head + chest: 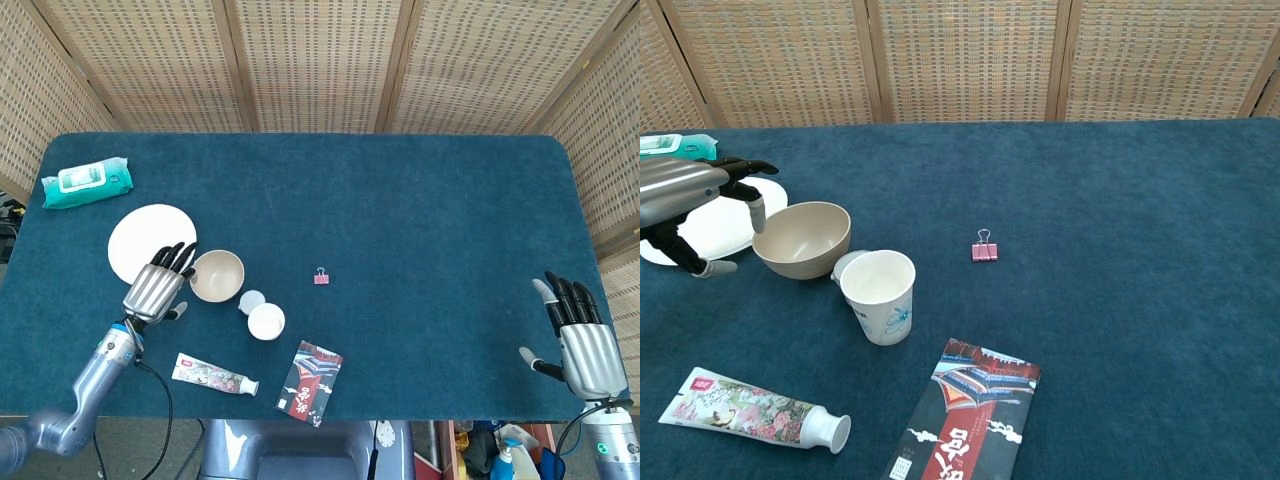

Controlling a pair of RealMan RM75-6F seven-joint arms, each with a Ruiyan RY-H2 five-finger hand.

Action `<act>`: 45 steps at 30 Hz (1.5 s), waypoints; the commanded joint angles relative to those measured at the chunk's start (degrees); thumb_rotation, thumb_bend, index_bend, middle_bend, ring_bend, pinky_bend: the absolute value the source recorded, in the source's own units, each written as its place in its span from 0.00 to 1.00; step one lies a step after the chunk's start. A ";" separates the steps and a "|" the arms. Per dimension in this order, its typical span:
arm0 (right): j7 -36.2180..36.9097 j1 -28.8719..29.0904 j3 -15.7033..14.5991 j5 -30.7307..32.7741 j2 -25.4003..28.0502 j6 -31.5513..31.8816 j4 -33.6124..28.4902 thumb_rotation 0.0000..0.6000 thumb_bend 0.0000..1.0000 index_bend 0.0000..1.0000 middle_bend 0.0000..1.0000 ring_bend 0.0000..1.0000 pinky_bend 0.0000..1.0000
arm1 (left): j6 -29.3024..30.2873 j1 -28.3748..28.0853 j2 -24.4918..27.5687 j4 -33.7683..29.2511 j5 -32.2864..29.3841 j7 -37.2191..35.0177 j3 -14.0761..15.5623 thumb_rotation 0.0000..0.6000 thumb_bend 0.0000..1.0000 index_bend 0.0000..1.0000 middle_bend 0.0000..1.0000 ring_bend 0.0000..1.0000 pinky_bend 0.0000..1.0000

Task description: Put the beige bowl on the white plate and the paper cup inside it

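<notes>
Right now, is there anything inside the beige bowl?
No, the beige bowl looks empty: its inside shows plain in both views. The paper cup stands outside it. The left hand hovers beside the bowl's rim.

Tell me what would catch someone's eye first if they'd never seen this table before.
Probably the metallic left hand with its black fingers spread, reaching in beside the beige bowl at the table's left, with the white plate just behind it. Next, the paper cup standing upright in front of the bowl, and the red and black booklet near the front edge. The right hand hangs open at the far right, away from everything.
</notes>
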 commanded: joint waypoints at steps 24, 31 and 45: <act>3.10 -0.27 0.59 0.69 0.62 0.42 0.60 1.00 0.15 0.00 0.00 0.00 0.00 | 1.07 -3.62 -7.47 5.95 -3.69 5.15 0.46 1.00 0.44 0.65 0.10 0.00 0.13; 3.00 -0.30 0.49 0.38 0.62 0.53 0.59 1.00 0.15 0.00 0.00 0.00 0.00 | 5.22 -3.24 -2.49 2.08 -0.83 2.69 -0.72 1.00 0.44 0.68 0.11 0.00 0.14; 2.43 -0.33 0.43 0.22 0.55 0.57 0.43 1.00 0.15 0.00 0.00 0.00 0.00 | 7.64 -1.30 5.90 -0.26 -0.36 1.90 -0.16 1.00 0.44 0.68 0.11 0.00 0.14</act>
